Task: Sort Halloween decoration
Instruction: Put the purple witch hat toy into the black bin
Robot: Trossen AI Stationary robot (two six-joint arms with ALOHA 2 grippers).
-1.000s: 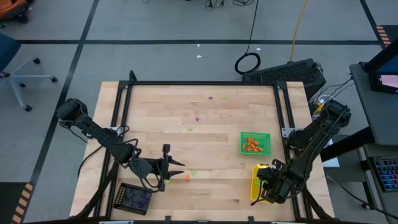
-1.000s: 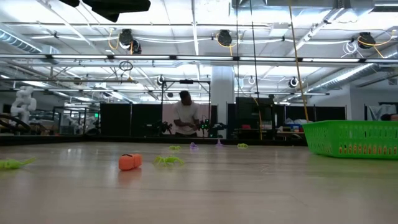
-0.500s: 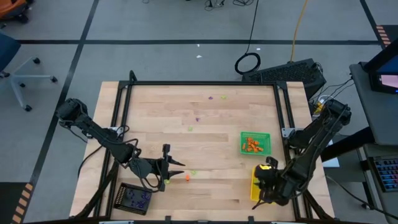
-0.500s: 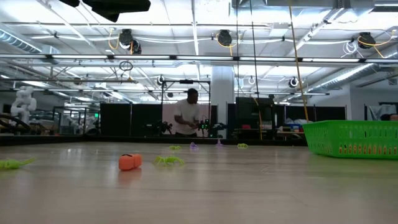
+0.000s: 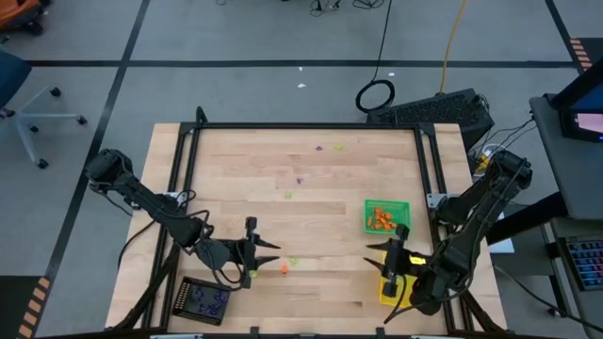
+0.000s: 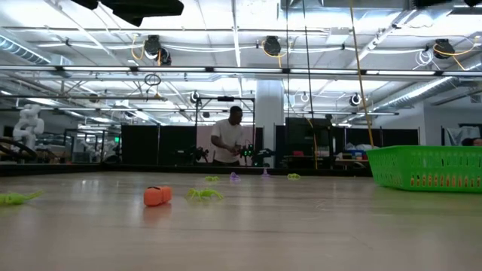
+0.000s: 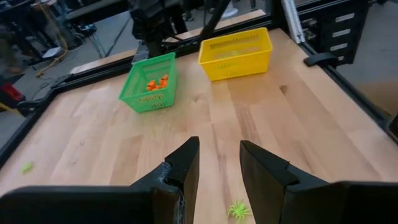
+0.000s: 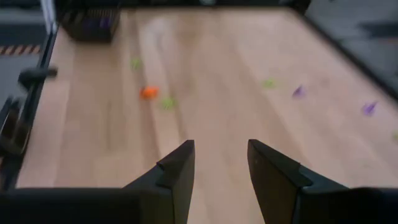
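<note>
Just beside left gripper (image 5: 267, 248): orange trinket (image 5: 284, 269)

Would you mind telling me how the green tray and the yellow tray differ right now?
The green tray holds orange trinkets; the yellow tray holds green spiders. In the high view the green tray lies in the open, while the yellow tray sits partly under the right arm. Both are slotted rectangular baskets on the table's right side.

A robotics lab on a big open floor

We see a wooden tabletop (image 5: 311, 188) in a black metal frame (image 5: 306, 126) on grey carpet marked with dark tape lines, cables (image 5: 377, 94) trailing across it. Beyond the tabletop we look into a wide hall with bare ceiling pipes and strip lights (image 6: 236, 45), more equipment benches (image 6: 83, 143) and a person (image 6: 229, 135) standing at one.
</note>
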